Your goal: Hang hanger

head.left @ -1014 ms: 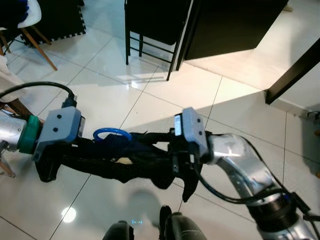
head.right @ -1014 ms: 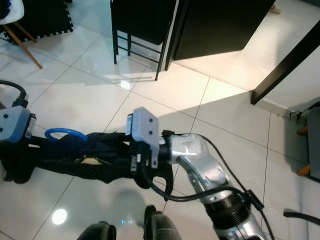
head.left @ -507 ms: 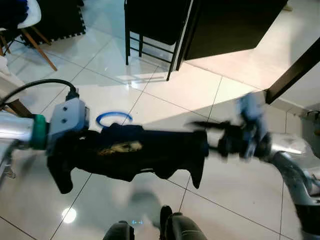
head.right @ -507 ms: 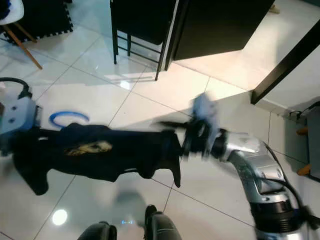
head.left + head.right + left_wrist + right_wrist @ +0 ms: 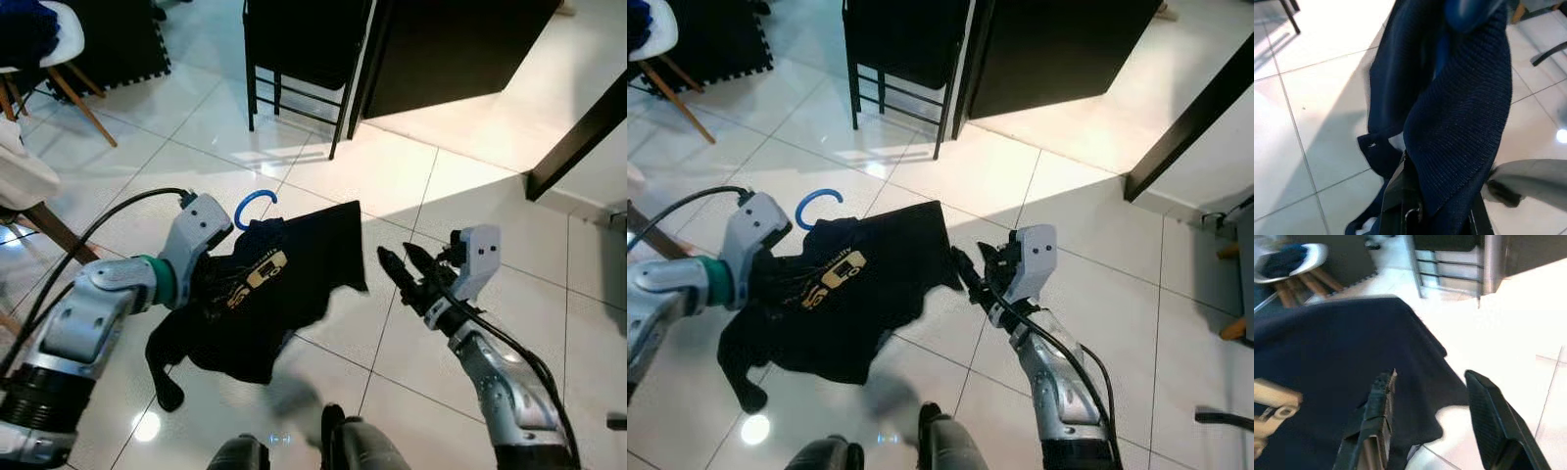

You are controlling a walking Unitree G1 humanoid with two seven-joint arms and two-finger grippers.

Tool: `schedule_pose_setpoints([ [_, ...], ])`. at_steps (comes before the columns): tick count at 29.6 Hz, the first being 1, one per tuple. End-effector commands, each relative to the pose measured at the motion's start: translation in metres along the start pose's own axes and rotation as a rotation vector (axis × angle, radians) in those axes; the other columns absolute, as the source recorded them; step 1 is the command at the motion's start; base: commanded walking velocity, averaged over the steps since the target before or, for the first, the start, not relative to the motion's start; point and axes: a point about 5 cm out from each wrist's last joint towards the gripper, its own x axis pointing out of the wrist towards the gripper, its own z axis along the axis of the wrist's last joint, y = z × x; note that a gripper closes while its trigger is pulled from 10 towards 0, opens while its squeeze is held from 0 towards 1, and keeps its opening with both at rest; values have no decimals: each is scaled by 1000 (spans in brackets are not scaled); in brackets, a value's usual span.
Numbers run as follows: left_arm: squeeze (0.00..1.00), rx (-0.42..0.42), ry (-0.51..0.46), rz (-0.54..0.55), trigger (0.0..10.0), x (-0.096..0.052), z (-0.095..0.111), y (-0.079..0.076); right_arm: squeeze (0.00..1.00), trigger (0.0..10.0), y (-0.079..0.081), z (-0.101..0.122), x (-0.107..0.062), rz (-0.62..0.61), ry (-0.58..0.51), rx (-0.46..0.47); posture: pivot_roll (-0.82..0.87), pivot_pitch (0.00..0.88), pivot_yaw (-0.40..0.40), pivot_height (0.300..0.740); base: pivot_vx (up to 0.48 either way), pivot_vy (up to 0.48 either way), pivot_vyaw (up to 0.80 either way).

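Jaws on the right gripper (image 5: 397, 262) stand spread apart with nothing between them, its 2 black fingers (image 5: 1376, 421) pointing toward the free edge of the dark shirt (image 5: 857, 284) without touching it. The left gripper (image 5: 217, 279) is buried in the bunched collar area of that shirt, just below the blue hanger (image 5: 253, 208); its jaws are hidden by the cloth, so I cannot tell how far they are closed, though the garment's weight plainly hangs from that arm. In the left wrist view the navy knit fabric (image 5: 1459, 112) drapes right over the fingers, with a blue curve of the hanger at the top of the frame.

The hanger's hook sticks up out of the neckline, so the shirt appears to be already on the hanger. The whole bundle is held in the air over the white tiled floor (image 5: 323, 176), with one sleeve dangling low near the robot's feet.

As for progress, my reading is that the pick-up is done and the hanging itself has not begun: no rail or hook for the hanger is visible. A black metal rack or chair frame (image 5: 294, 88) stands ahead beside a dark cabinet (image 5: 441, 49), and a white chair (image 5: 54, 39) sits off to the left. What remains is carrying the hanger to a rail and hooking it on.
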Motion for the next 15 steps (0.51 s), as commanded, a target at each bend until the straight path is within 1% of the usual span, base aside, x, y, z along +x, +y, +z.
schedule_pose_setpoints([
  [1,0,-6,15,5,10000,4,-2,-4,0,10000,-9,-11,-5,-95,24,3,26,117,68,740,0,0,0],
  [2,0,-31,7,34,10000,11,-6,-12,0,10000,-7,-17,-8,-159,16,-7,-1,109,89,740,0,0,0],
  [4,0,-17,-17,85,10000,19,-8,-20,0,10000,-3,-21,-13,-231,-10,-31,-12,106,94,740,0,0,0],
  [5,0,-17,-17,85,10000,19,-8,-20,0,10000,-3,-21,-13,-231,-10,-31,-12,106,94,740,0,0,0],
  [6,0,2,-32,106,10000,21,-7,-22,0,10000,-1,-22,-15,-245,-18,-48,-19,104,99,740,0,0,0],
  [7,0,-4,-48,126,10000,22,-6,-22,0,10000,0,-22,-17,-256,-26,-81,-35,100,105,740,0,0,0],
  [8,0,-4,-48,126,10000,22,-6,-22,0,10000,0,-22,-17,-256,-26,-81,-35,100,105,740,0,0,0],
  [9,0,-9,-79,153,10000,23,-3,-23,0,10000,0,-25,-19,-272,-13,-105,-48,93,109,740,0,0,0],
  [10,0,-28,-116,183,10000,23,0,-23,0,10000,0,-28,-21,-281,0,-118,-54,90,109,740,0,0,-531],
  [12,0,-64,-158,221,10000,23,3,-23,0,10000,-3,-31,-22,-306,14,-125,-62,84,106,740,0,0,-659],
  [15,0,-105,-170,243,10000,25,3,-24,0,10000,-5,-30,-21,-334,-1,-125,-67,82,105,740,0,0,-775],
])
